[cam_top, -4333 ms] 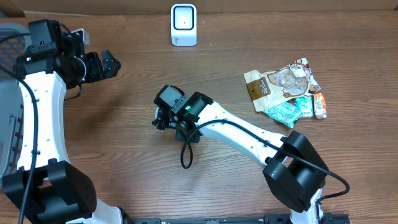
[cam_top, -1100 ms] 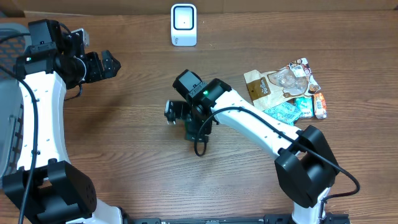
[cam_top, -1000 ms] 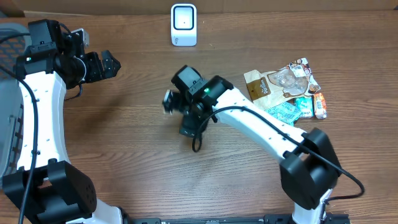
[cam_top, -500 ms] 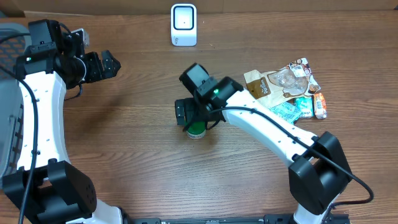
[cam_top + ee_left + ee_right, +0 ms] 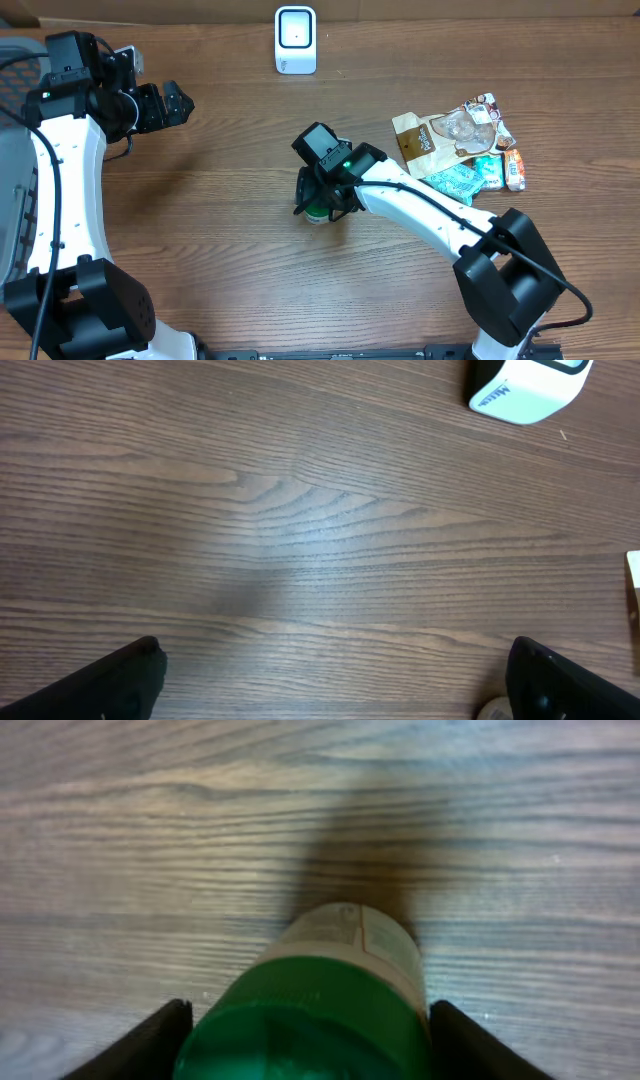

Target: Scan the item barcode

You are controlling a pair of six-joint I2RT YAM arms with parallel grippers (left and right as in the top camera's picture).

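A small bottle (image 5: 316, 213) with a green cap stands upright on the wooden table, a little left of centre. My right gripper (image 5: 318, 198) is down over it from above. In the right wrist view the green cap (image 5: 318, 1015) fills the space between the two black fingers (image 5: 150, 1042), which sit on either side of it, and the right gripper (image 5: 300, 1045) is still closing on the bottle. The white barcode scanner (image 5: 295, 40) stands at the table's far edge, and its corner (image 5: 528, 385) shows in the left wrist view. My left gripper (image 5: 178, 103) hangs open at the far left, its fingers (image 5: 110, 682) over bare wood.
A pile of snack packets (image 5: 460, 140) lies at the right, close to the right arm's forearm. A grey bin (image 5: 12, 190) sits at the left edge. Bare wood lies between the bottle and the scanner.
The right gripper has swung to the right, come down over the green-capped bottle, and brought its jaws around the cap. The left arm has not moved.
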